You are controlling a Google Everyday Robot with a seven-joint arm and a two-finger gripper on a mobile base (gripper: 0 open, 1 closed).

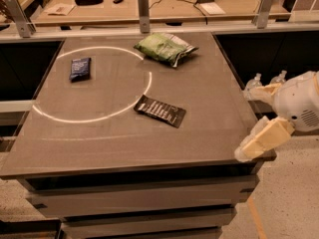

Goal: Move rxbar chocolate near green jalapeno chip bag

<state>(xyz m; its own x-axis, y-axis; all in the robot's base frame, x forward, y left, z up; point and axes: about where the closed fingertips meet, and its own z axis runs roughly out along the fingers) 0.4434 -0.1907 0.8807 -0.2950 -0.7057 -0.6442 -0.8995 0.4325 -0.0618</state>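
Observation:
The rxbar chocolate is a flat black wrapper with white lettering, lying at an angle near the table's middle, on the edge of a white circle. The green jalapeno chip bag lies at the table's far side, right of centre. My gripper is at the table's right edge near the front corner, well right of the bar. Its two cream fingers are spread apart and hold nothing.
A smaller dark blue packet lies at the far left inside the white circle. The grey table has a raised rail with metal posts at the back. Plastic bottles stand beyond the right edge.

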